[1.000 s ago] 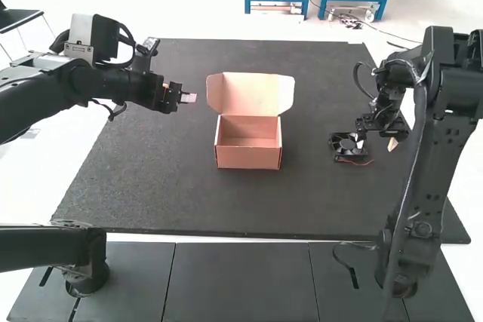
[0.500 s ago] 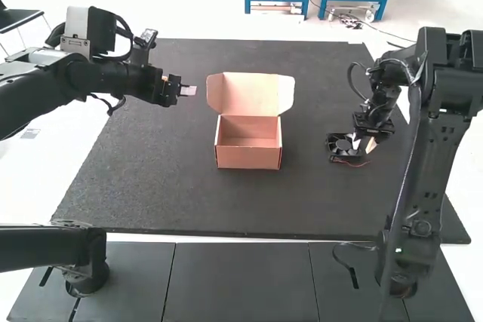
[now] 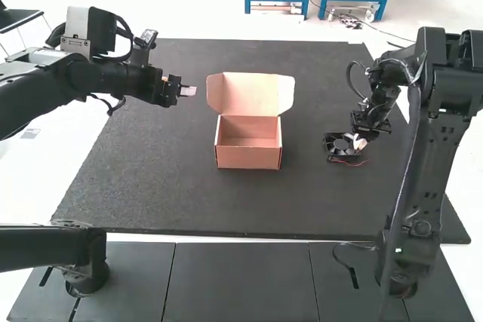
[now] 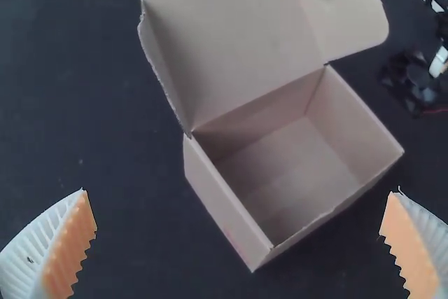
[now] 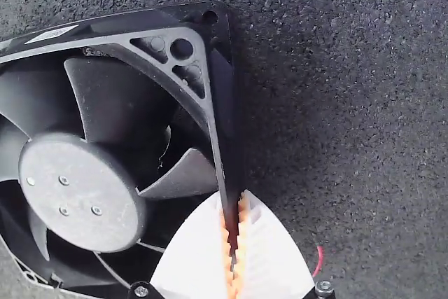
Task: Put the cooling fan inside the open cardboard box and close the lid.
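The cooling fan (image 3: 343,146) appears to lie flat on the black mat (image 3: 151,171), well to the right of the open cardboard box (image 3: 247,157) and apart from it; a thin red lead (image 5: 318,260) is trailed beside it. One wall of its square frame (image 5: 218,103) is pinched between the closed fingers of the right gripper (image 5: 233,223), one finger set inside by the blades (image 5: 105,96), the other outside. The fan is judged light, stiff and hard; the frame can be gripped firmly, but the blades are better left untouched; so narrow a pinch might let it swing or slip, and the lead could be snagged on the box rim. The lid (image 3: 249,94) is stood upright at the back, and nothing is seen inside the box; the left gripper (image 3: 187,93) is held just left of the lid, its fingers spread wide with nothing between them.
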`<state>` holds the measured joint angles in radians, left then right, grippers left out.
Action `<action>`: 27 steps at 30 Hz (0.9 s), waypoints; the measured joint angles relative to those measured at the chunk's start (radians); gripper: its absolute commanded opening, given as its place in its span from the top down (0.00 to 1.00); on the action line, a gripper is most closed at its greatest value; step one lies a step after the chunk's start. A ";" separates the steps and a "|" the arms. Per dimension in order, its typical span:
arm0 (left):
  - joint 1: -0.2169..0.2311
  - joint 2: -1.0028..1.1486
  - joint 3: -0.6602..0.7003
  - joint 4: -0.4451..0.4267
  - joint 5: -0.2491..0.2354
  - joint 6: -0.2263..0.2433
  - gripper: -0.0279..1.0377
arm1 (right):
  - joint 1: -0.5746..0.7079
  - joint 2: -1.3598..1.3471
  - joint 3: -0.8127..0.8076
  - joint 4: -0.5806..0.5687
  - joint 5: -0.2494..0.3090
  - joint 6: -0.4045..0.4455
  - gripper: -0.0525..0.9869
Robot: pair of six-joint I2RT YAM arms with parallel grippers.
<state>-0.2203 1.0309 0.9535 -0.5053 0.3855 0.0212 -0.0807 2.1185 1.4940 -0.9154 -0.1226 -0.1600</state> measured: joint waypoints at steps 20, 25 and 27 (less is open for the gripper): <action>0.000 0.000 -0.108 0.136 -0.058 -0.043 0.07 | 0.000 -0.395 0.005 0.081 -0.163 0.170 0.97; 0.000 0.000 -0.139 0.152 -0.090 -0.075 0.07 | 0.033 -0.544 -0.085 0.095 -0.166 0.245 0.97; 0.000 0.000 -0.148 0.159 -0.101 -0.083 0.07 | 0.070 -0.593 -0.133 0.095 -0.167 0.277 0.97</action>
<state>-0.2207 1.0309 0.8059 -0.3462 0.2848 -0.0620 -0.0109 1.5257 1.3613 -0.8200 -0.2893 0.1169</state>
